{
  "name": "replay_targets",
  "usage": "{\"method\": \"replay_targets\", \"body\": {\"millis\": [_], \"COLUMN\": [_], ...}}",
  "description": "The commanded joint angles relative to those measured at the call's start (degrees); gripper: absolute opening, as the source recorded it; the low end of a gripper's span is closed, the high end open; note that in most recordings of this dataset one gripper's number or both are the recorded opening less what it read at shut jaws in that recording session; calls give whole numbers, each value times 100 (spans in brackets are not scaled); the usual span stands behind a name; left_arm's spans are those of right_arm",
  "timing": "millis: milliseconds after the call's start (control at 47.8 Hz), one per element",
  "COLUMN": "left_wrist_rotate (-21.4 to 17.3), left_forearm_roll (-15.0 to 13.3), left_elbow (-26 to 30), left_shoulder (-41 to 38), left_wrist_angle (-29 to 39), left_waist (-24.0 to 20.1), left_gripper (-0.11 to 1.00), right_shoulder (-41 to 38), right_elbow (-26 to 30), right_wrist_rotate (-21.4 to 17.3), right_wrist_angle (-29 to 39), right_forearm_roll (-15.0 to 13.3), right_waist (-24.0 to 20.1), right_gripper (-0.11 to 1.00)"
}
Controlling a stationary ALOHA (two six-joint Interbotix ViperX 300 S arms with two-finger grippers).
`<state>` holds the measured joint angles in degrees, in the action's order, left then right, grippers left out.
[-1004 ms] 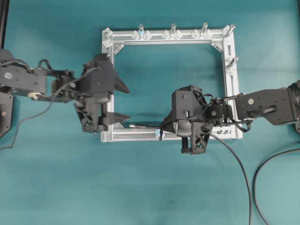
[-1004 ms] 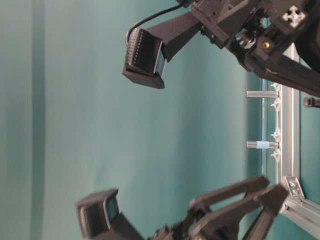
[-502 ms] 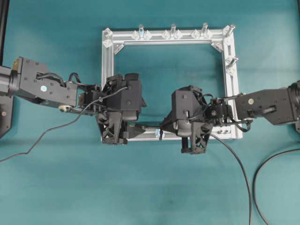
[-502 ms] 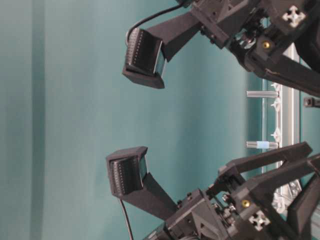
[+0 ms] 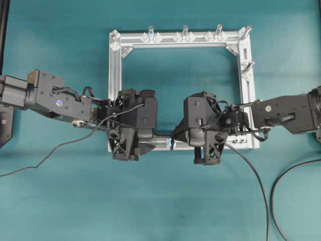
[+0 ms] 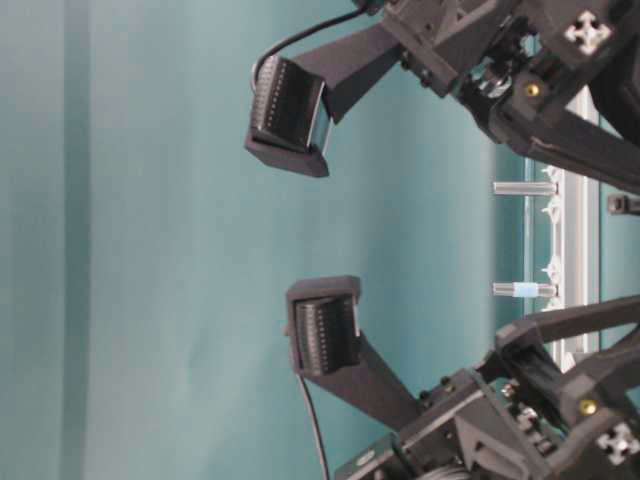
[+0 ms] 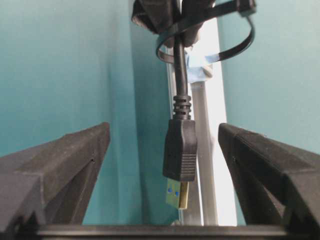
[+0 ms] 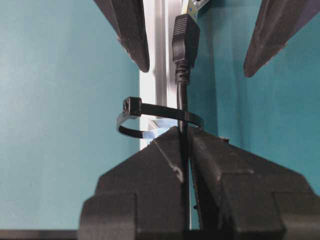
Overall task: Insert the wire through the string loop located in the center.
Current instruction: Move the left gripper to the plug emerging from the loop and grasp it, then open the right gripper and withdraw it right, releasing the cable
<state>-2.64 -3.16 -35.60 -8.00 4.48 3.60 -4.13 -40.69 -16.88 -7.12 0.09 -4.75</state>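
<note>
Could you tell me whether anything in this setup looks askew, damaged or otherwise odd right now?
Nothing stands out. The wire runs straight through the string loop on the frame bar, pinched in the right gripper. Its plug hangs undamaged between the open fingers of the left gripper.

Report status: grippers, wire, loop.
Right gripper shut on wire, plug already through loop. Left gripper open, fingers either side of plug. Nothing in the way.
</note>
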Motion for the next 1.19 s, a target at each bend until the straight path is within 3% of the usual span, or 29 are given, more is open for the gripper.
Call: {"method": "replay_targets", "body": {"millis": [0,439,523,753,1171], "left_wrist_rotate": [-18,-18,-9,-9,-9], "left_forearm_roll": [18,18,18,18,18], "left_elbow": [88,114,149,193,193], "left_shoulder": [26,26,79,158,149], "left_wrist_angle": [-149,-272,-237,-35,0], "left_waist": [-9,-35,-35,-35,-35], "left_gripper": [90,85,72,12,12], "right_shoulder": [70,70,70,70,79], "right_elbow": [88,88,88,88,79], "right_wrist_rotate": [9,9,9,9,9], "right_wrist_angle": [-35,-26,-26,-26,-26], "right_forearm_roll": [-9,-9,-9,-9,-9], "right_waist": [-9,-9,-9,-9,-9], "right_gripper": [7,7,7,7,7]}}
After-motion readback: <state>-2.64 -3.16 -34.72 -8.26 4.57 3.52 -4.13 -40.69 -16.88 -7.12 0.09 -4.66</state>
